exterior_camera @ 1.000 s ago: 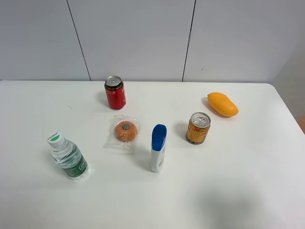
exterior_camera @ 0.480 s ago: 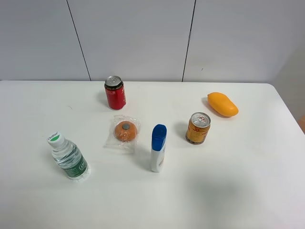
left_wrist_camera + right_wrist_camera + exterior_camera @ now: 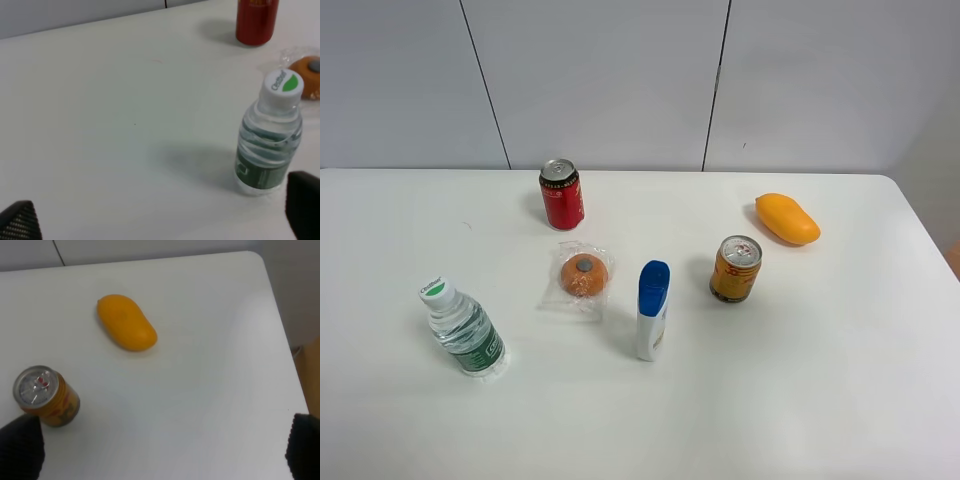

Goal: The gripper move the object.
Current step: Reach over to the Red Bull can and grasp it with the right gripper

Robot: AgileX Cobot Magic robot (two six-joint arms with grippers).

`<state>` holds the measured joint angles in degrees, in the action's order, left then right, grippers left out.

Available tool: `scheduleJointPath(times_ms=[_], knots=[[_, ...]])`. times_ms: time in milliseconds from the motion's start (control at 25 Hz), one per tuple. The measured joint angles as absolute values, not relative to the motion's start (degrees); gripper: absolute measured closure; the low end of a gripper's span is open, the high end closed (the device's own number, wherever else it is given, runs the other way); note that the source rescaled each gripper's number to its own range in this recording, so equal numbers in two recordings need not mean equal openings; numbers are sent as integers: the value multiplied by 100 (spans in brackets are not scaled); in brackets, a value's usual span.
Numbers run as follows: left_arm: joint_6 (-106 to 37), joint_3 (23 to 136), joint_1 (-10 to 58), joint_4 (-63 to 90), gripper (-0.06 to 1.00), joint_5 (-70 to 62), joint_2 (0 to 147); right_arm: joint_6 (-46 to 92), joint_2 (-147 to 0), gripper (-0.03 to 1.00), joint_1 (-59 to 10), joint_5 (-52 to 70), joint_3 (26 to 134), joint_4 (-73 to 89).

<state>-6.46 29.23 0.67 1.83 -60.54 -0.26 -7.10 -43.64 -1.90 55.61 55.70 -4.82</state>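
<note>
The yellow-gold can (image 3: 735,268) with red markings and a silver top stands upright right of the table's middle. It also shows in the right wrist view (image 3: 46,396). My right gripper (image 3: 160,450) is open and empty, raised above the table. One black fingertip (image 3: 20,447) shows just beside the can and the other (image 3: 302,445) is far from it. My left gripper (image 3: 160,220) is open and empty, with its fingertips (image 3: 302,205) wide apart near the water bottle. Neither gripper shows in the exterior high view.
On the white table (image 3: 840,380) stand a red soda can (image 3: 561,194), a wrapped orange bun (image 3: 583,275), a blue-capped white bottle (image 3: 652,310) and a water bottle (image 3: 462,327). A mango (image 3: 787,218) lies at the back right. The table's right edge is near the mango.
Nothing on the table has moved. A faint shadow on the front right of the table has faded.
</note>
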Motion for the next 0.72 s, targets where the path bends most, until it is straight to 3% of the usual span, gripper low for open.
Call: scheduleJointPath(times_ms=[280,720], knots=[[-646,2923,67,183,-6,-6054,-26,-486,-5681,6,-265,5463,6262,-40],[-646,2923,67,183,-6,-6054,-26,207,-7525,6,-1443,6091,7468,122]])
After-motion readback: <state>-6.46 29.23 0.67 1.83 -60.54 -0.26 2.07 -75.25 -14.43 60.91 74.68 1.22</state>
